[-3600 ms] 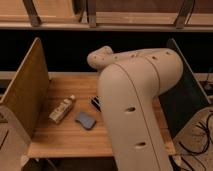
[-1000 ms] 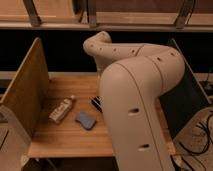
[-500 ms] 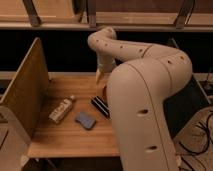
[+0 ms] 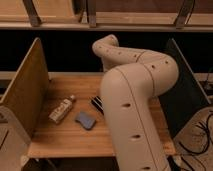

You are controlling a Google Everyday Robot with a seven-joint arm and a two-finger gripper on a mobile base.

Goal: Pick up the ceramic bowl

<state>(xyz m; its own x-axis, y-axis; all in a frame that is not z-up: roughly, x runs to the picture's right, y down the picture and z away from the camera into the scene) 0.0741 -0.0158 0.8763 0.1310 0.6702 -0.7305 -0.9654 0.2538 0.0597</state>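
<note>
No ceramic bowl shows in the camera view; it is hidden or out of view. My cream arm point(image 4: 132, 100) fills the middle of the view. It rises from the bottom, bends at the right and reaches left to a rounded joint point(image 4: 106, 47) over the back of the wooden table point(image 4: 60, 140). The forearm drops behind the big front link, and the gripper is hidden behind it.
On the table lie a tan bottle-like packet point(image 4: 62, 109), a blue-grey pad point(image 4: 85, 120) and a dark striped object point(image 4: 97, 104) right next to the arm. A wooden side panel point(image 4: 25, 92) stands at the left and a dark panel point(image 4: 182, 90) at the right. Cables point(image 4: 202, 135) lie on the floor at the right.
The arm has shifted a little, but its pose is much the same, and the big link still covers much of the table's right half. The objects have not moved.
</note>
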